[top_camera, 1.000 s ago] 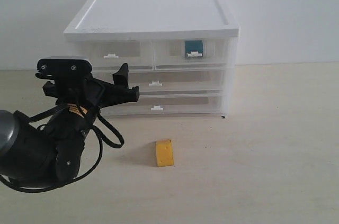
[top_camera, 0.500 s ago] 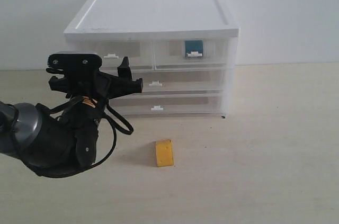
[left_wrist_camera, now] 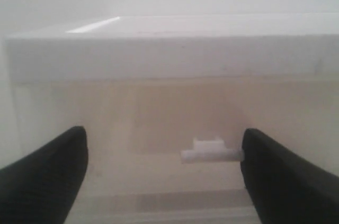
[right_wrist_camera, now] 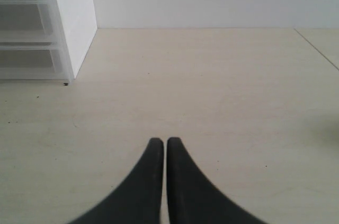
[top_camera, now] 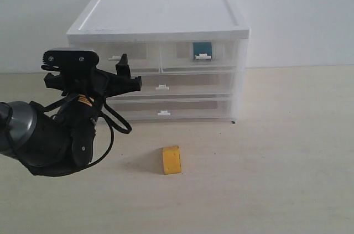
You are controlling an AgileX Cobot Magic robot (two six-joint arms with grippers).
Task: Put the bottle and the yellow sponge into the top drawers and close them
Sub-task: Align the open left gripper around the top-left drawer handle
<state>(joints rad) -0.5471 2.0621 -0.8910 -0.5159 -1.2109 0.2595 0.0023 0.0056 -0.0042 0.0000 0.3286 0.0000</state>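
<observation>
In the exterior view a pale wood-grain table (top_camera: 287,151) runs back to a plain white wall (top_camera: 298,7). A white-topped cabinet (top_camera: 160,15) stands at the rear. Both the left top drawer (top_camera: 133,52) and the right top drawer (top_camera: 180,52) look pushed in flush. The bottle (top_camera: 202,48) shows as a teal band through the translucent front of the right top drawer, just behind its white tab. The yellow sponge (top_camera: 171,160) lies on the bare table in front of the cabinet, well apart from it and from the arm. The left arm (top_camera: 50,137) curls up from the left edge. The left gripper (top_camera: 128,72) is level with the left top drawer's front, spread wide and empty.

In the left wrist view two black fingers (left_wrist_camera: 47,176) stand far apart with nothing between them but a drawer front under the cabinet's white top. Its small tab handle (left_wrist_camera: 211,150) sits close to one finger; whether they touch cannot be told.

In the right wrist view the right gripper (right_wrist_camera: 160,142) hovers over open table, its fingers pressed together on nothing. The cabinet's corner stands off to one side, against the white wall.
</observation>
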